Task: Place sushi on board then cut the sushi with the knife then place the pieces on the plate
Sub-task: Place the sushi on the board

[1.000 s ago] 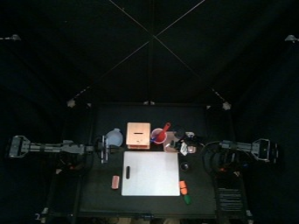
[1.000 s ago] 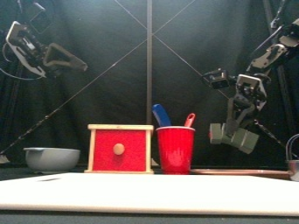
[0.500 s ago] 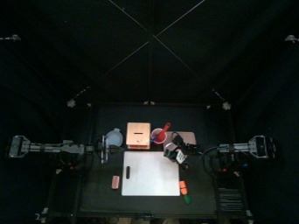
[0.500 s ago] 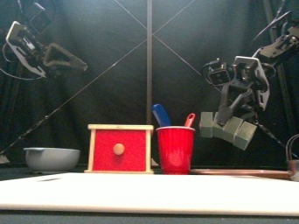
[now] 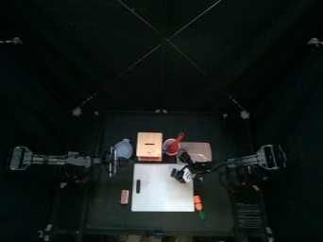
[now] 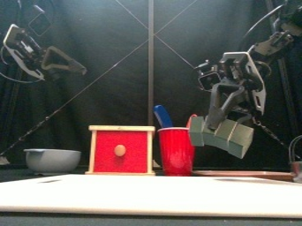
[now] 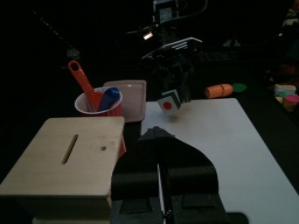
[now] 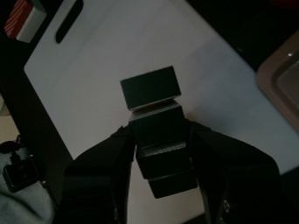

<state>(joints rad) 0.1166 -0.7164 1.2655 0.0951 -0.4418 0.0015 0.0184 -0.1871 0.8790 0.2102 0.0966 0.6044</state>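
Top view: my right claw [image 5: 190, 174] hangs over the back right corner of the white cutting board [image 5: 154, 197], near the pink tray [image 5: 199, 149]; my left claw [image 5: 111, 163] rests at the left of the desk [image 5: 108, 216].
Front view: the right claw is raised clear of the board, right of the red cup [image 6: 177, 150].
Left wrist view: the sushi roll [image 7: 170, 104] hangs from the right claw, its red-centred end showing.
Right wrist view: my jaws clamp the dark roll, which projects beyond them over the board.

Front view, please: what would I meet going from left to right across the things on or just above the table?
blue-grey bowl → wooden box with red drawer front → red cup with the two knives → right gripper holding the sushi roll
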